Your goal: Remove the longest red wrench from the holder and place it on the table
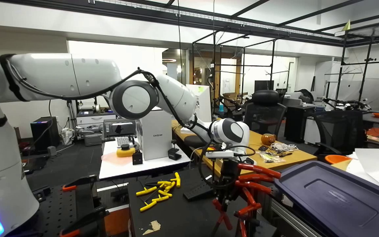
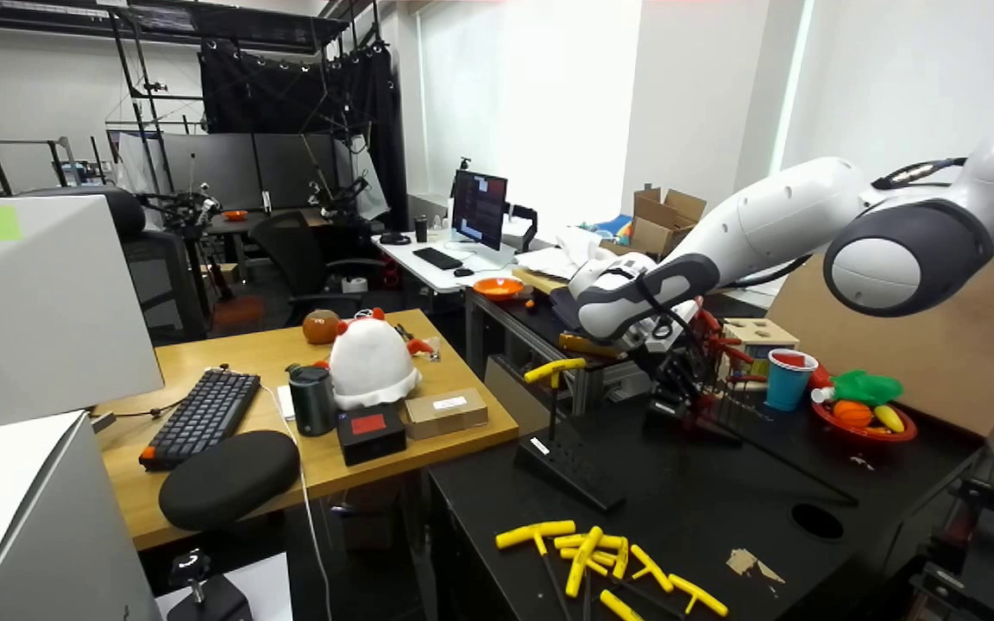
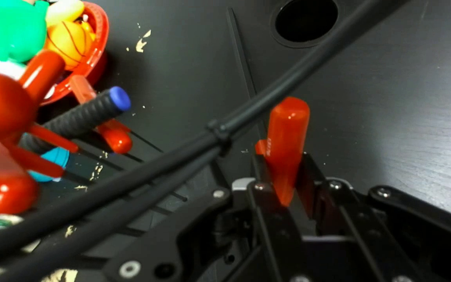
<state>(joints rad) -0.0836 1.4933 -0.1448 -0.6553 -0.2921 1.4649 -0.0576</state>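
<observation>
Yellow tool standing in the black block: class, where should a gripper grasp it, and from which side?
Probably by the yellow crossbar, from above, gripped across its long sides: in an exterior view both ends stick out atop an upright dark shaft. That shaft appears set in the black block, so lifting straight up would likely free it.

Robotics lab — robot arm (image 1: 94, 75), yellow tools (image 1: 146, 191), office chair (image 1: 264, 116), monitor (image 2: 477, 210)

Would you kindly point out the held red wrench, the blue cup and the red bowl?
Held red wrench (image 3: 288, 143): wrist view, on its handle.
Blue cup (image 2: 789, 388): in an exterior view, on its outer wall.
Red bowl (image 3: 100, 32): wrist view, on its rim.
</observation>
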